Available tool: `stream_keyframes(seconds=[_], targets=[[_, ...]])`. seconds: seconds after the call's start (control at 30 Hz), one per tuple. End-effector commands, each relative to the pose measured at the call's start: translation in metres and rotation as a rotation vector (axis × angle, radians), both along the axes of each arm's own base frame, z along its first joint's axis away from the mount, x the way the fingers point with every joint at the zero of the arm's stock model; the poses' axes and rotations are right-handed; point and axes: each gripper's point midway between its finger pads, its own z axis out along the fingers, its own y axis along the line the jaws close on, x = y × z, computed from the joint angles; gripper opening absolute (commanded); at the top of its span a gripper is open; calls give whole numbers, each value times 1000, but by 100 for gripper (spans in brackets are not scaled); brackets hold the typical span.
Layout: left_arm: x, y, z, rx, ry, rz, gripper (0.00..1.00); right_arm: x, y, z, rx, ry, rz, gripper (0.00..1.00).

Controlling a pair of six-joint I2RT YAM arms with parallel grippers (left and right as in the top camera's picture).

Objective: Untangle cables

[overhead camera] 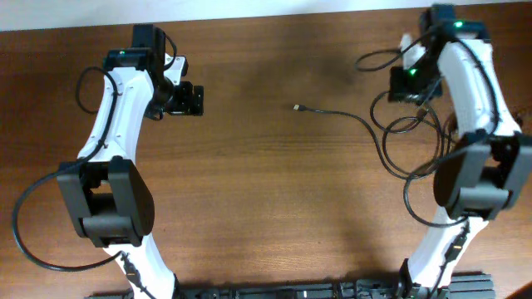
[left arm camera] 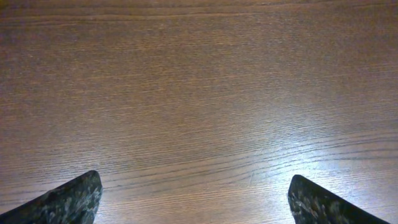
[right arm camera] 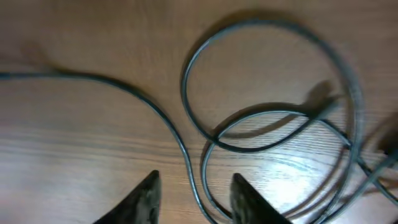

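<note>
Thin black cables [overhead camera: 391,137] lie in loose loops at the right of the wooden table. One strand runs left to a small plug end [overhead camera: 297,107] near the middle. My right gripper [overhead camera: 413,98] hovers over the loops. In the right wrist view its fingers [right arm camera: 194,186] stand partly apart with two cable strands [right arm camera: 198,174] passing between them, not pinched; looped cable [right arm camera: 267,87] lies ahead. My left gripper [overhead camera: 193,100] is at the far left, away from the cables. In the left wrist view its fingers [left arm camera: 196,199] are wide open over bare wood.
Thicker black arm wires [overhead camera: 33,232] hang beside both arm bases. A black rail [overhead camera: 332,291] runs along the table's front edge. The table's far edge [overhead camera: 249,15] is just behind the arms.
</note>
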Motion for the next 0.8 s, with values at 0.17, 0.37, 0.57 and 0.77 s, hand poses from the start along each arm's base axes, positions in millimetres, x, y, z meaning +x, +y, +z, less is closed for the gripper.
stream_keyframes(seconds=[0.17,0.37,0.57,0.77], targets=[[2,-4,17,-14,-40,0,96,-5,47,-10,104,7,141,56],[2,-4,17,-14,-40,0,96,5,128,-18,109,-115,540,60],[2,-4,17,-14,-39,0,96,8,207,-25,70,-264,901,76],[2,-4,17,-13,-39,0,96,18,237,-42,37,-313,969,75]])
